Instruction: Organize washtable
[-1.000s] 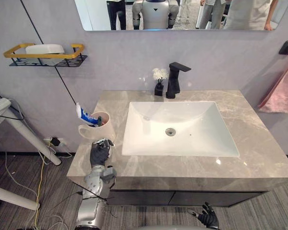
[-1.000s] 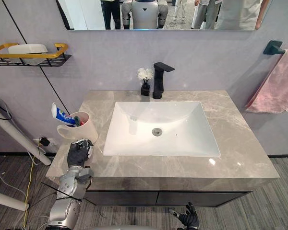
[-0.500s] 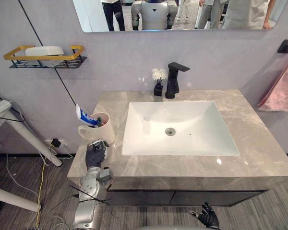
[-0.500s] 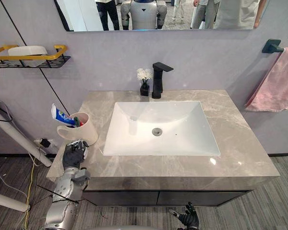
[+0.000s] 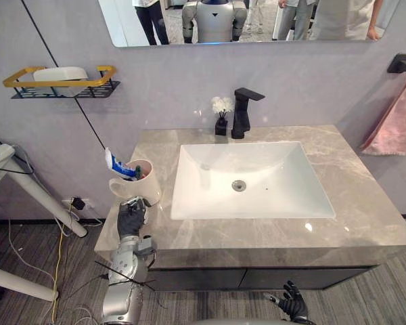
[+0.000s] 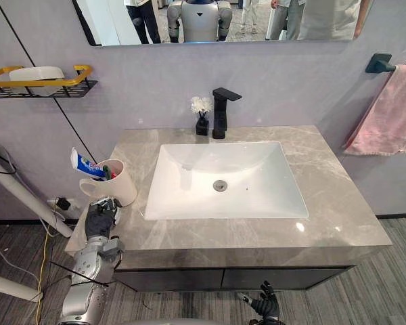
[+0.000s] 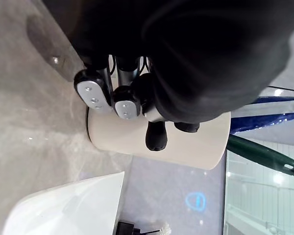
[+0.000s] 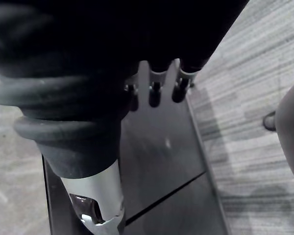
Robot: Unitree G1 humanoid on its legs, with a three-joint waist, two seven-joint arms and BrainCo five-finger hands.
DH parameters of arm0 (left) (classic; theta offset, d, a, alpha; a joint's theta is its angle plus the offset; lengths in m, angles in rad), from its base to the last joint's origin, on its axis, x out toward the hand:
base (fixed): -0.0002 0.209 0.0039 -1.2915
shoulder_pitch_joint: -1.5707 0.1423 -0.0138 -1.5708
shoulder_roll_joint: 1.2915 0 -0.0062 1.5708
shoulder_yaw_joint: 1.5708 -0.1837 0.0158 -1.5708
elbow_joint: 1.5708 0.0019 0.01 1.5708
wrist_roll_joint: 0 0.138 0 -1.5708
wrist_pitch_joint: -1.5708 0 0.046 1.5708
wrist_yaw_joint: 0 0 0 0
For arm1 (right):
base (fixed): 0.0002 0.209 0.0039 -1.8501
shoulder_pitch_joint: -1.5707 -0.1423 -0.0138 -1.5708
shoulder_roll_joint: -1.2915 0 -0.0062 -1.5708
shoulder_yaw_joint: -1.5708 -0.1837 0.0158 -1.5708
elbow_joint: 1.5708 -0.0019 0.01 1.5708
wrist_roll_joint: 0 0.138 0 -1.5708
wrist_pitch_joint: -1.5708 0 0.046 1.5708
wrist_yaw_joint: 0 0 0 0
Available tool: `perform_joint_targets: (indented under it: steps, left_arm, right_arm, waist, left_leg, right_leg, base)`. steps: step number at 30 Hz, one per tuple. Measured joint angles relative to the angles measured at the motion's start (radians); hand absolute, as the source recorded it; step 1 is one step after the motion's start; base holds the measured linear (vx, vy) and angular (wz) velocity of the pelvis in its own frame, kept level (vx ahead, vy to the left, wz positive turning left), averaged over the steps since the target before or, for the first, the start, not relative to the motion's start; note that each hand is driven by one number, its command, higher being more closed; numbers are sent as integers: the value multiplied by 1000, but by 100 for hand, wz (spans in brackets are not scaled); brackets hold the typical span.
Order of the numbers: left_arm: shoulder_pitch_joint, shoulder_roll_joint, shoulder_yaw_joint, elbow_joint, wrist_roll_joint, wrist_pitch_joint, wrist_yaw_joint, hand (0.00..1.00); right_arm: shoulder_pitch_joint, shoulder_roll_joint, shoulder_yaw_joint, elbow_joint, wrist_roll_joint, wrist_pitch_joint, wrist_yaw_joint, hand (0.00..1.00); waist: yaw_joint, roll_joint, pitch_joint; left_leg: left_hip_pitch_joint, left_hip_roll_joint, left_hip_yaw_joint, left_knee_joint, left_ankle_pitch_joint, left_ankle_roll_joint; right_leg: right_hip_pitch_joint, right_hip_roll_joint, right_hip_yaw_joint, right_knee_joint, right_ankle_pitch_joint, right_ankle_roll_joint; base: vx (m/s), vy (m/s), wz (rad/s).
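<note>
Grey marble washtable (image 5: pixel 365 210) | white cup (image 5: pixel 142 189) holding toothpaste tube (image 5: pixel 119 164), left of sink (image 5: pixel 250 179) | left hand (image 5: pixel 130 217) front-left of sink, fingers closed, against the cup | right hand (image 5: pixel 292 306) below sink front, fingers straight, apart

Legible text: none in any view.
Toothpaste tube (image 5: pixel 120 166): blue, white and red print along its side, too small to read; the tube stands tilted in the cream mug (image 5: pixel 141 188) at the left end of the surface (image 5: pixel 365 203).
Wall mark (image 7: pixel 196 200): small glowing blue ring-shaped outline on the grey wall (image 7: pixel 166 196) beyond the mug, seen in the left wrist view; no letters or digits can be made out.
</note>
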Motion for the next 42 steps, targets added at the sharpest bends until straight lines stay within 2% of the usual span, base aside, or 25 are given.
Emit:
perform_joint_targets:
  steps: [20, 24, 35, 42]
  left_arm:
    - [-127, 56, -1, 86, 10, 8, 12, 100]
    - [-144, 62, -1, 96, 15, 18, 20, 100]
    - [-195, 139, 9, 163, 46, 28, 20, 100]
    - [-231, 150, 19, 182, 47, 28, 20, 100]
  right_arm:
    - [-3, -1, -19, 5, -11, 3, -1, 0]
    - [-3, -3, -19, 5, -11, 3, -1, 0]
    - [-2, -23, -19, 5, -12, 3, -1, 0]
    - [-3, -31, -19, 4, -12, 3, -1, 0]
  waist:
    - [-5, -14, -3]
    - [-4, -13, -2]
    - [-7, -10, 1]
    - [-3, -8, 5]
  left_leg:
    - [-27, -2, 39, 0, -1, -2]
    - [-31, -1, 47, 0, -1, -2]
    - [-52, -1, 64, 1, -1, -2]
    - [-63, -1, 76, 1, -1, -1]
  right_leg:
    - [-33, 7, 40, -48, 38, 1]
    - [-40, 8, 49, -51, 42, 1]
    - [-70, 9, 65, -50, 47, 0]
    - [-86, 8, 80, -45, 51, 1]
  base:
    - [-17, -12, -6]
    - [-29, -20, -8]
    - [-10, -18, -4]
    - [-21, -20, -6]
